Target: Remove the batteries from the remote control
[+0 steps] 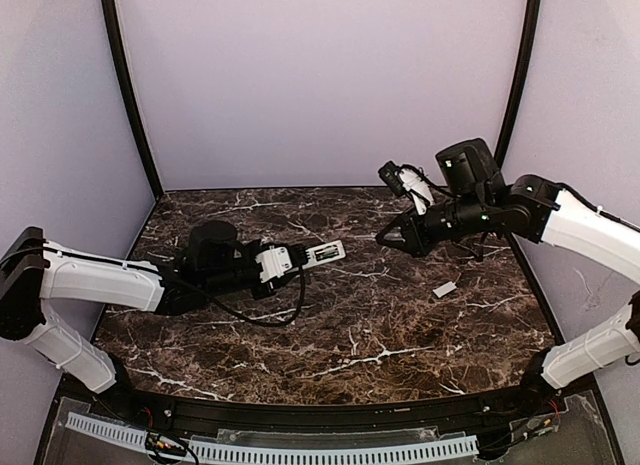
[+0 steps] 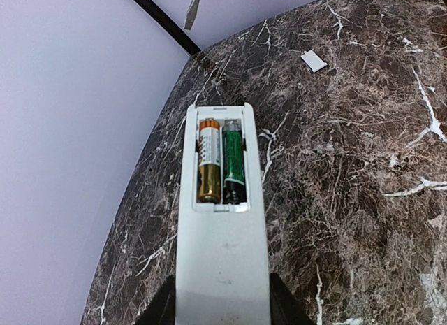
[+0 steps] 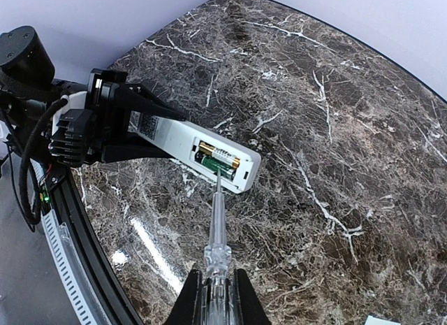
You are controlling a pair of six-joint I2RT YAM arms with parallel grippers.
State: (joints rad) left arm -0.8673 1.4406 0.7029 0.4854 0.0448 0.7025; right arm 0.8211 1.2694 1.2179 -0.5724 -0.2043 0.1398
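The left claw (image 1: 298, 257) is clenched on the plain end of the remote (image 2: 222, 255) and holds it off the counter (image 1: 380, 315), open bay up. Both batteries sit in that bay: the gold one (image 2: 208, 161) and the green one (image 2: 233, 164), side by side and touching. The right claw (image 3: 216, 290) grips a thin tool (image 3: 218, 220) by its clear handle, with the tip aimed at the remote's bay. From above, the tip looks well apart from the remote, though the right wrist view lines it up over the green battery. The cover (image 1: 446, 287) lies on the counter, well apart from the remote.

The main risk is probably the long, narrow tool. A small aiming error could land the tip on the remote's rim or between the two batteries, where it wedges instead of levering. Pushing hard against a remote held only at one end may twist it in the grip or knock it loose. A battery that pops free suddenly may roll off past the remote. The spring end cannot be made out, so prying from the wrong side may jam.
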